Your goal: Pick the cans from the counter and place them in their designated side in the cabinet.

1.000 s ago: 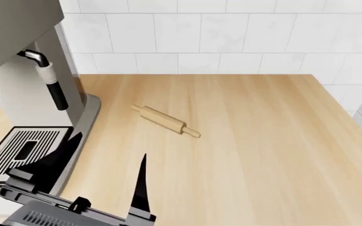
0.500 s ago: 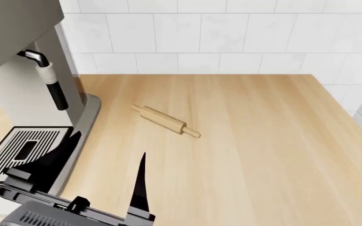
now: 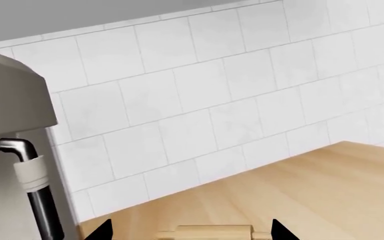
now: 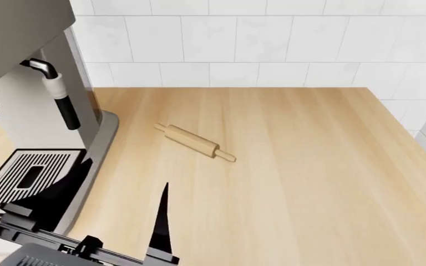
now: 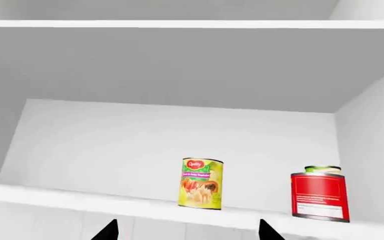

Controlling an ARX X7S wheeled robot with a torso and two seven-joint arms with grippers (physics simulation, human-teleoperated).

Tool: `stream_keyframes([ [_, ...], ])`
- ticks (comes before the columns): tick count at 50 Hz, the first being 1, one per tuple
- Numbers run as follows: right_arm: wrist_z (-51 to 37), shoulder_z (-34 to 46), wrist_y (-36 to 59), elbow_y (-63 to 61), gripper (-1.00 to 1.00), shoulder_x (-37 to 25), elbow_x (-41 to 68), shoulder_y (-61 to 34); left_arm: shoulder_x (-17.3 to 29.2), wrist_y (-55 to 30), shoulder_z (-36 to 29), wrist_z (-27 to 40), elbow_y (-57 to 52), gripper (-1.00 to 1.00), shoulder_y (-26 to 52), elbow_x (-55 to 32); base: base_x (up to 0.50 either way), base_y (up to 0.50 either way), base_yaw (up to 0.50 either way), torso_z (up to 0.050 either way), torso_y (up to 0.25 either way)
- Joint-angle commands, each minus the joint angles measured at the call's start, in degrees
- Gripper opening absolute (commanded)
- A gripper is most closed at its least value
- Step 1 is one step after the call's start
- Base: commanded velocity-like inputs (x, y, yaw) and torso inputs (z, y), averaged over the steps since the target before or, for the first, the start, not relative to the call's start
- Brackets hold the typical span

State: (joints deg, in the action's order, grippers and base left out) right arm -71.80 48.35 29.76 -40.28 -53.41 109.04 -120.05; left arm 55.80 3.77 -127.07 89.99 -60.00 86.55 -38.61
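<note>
Left claw (image 4: 117, 213) dropped lower, base cut off, right claw (image 5: 186, 231) out of head view

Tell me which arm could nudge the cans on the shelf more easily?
Right, probably. Its claw points at the shelf where the yellow can and the red can stand. The left claw hangs open over the counter by the rolling pin, with no cans in its view.

A rolling pin (image 4: 194, 142) lies mid-counter (image 4: 309, 166), right of the coffee machine (image 4: 28, 83). Both cans (image 5: 201, 183) (image 5: 319, 196) stand apart on the cabinet shelf (image 5: 78, 202).
</note>
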Motion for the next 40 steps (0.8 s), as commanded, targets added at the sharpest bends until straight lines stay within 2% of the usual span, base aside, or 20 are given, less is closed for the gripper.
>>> stream_keyframes([
  [1, -5.9, -3.8, -6.1, -14.8, 1.00, -7.2, 3.3, 5.0, 1.1, 0.5, 0.5, 0.0, 0.0, 1.00, -0.5, 0.5, 0.00, 0.00, 0.00, 0.000, 0.000],
  [5, -6.3, -5.0, -9.0, -19.4, 1.00, -10.6, 2.0, 9.5, 2.2, 1.3, -0.1, 0.0, 0.0, 1.00, 0.8, 0.6, 0.00, 0.00, 0.00, 0.000, 0.000],
  [6, -6.4, -8.1, -7.9, -19.7, 1.00, -10.3, 2.3, 12.2, 2.4, 1.4, -0.3, 0.0, 0.0, 1.00, 1.2, 0.6, 0.00, 0.00, 0.00, 0.000, 0.000],
  [8, -10.1, -24.2, 2.9, -19.7, 1.00, -4.2, 7.9, 23.4, 2.8, 2.0, -1.1, 0.0, 0.0, 1.00, 2.4, 0.7, 0.00, 0.00, 0.00, 0.000, 0.000],
  [10, -18.1, -41.4, 18.2, -19.7, 1.00, 6.4, 18.6, 32.5, 3.3, 2.8, -2.1, 0.0, 0.0, 1.00, 3.6, 1.0, 0.00, 0.00, 0.00, 0.000, 0.000],
  [11, -18.2, -49.9, 22.0, -19.7, 1.00, 8.0, 20.5, 36.1, 3.6, 3.1, -2.5, 0.0, 0.0, 1.00, 4.0, 1.2, 0.00, 0.00, 0.00, 0.000, 0.000],
  [12, -18.2, -55.1, 24.8, -19.7, 1.00, 9.4, 22.0, 38.7, 3.8, 3.4, -2.8, 0.0, 0.0, 1.00, 4.3, 1.4, 0.00, 0.00, 0.00, 0.000, 0.000],
  [18, -18.2, -76.5, 41.8, -19.7, 1.00, 18.2, 31.3, 53.1, 4.8, 3.6, -2.5, 0.0, 0.0, 1.00, 3.7, 2.5, 0.00, 0.00, 0.00, 0.000, 0.000],
  [24, -18.2, -90.4, 52.0, -19.7, 1.00, 23.3, 39.1, 61.3, 5.6, 3.1, -0.9, 0.0, 0.0, 1.00, 2.2, 3.6, 0.00, 0.00, 0.00, 0.000, 0.000],
  [26, -18.2, -102.8, 58.8, -19.7, 1.00, 27.0, 47.5, 67.6, 6.2, 3.0, -1.1, 0.0, 0.0, 1.00, 1.7, 5.3, 0.00, 0.00, 0.00, 0.000, 0.000],
  [27, -18.2, -106.1, 60.1, -19.7, 1.00, 27.7, 50.0, 69.3, 6.4, 3.1, -1.1, 0.0, 0.0, 1.00, 1.6, 5.8, 0.00, 0.00, 0.00, 0.000, 0.000],
  [40, -18.2, -117.7, 60.2, -19.7, 1.00, 26.8, 60.4, 77.3, 7.5, 2.3, 1.5, 0.0, 0.0, 1.00, -2.3, 8.8, 0.00, 0.00, 0.00, 0.000, 0.000],
])
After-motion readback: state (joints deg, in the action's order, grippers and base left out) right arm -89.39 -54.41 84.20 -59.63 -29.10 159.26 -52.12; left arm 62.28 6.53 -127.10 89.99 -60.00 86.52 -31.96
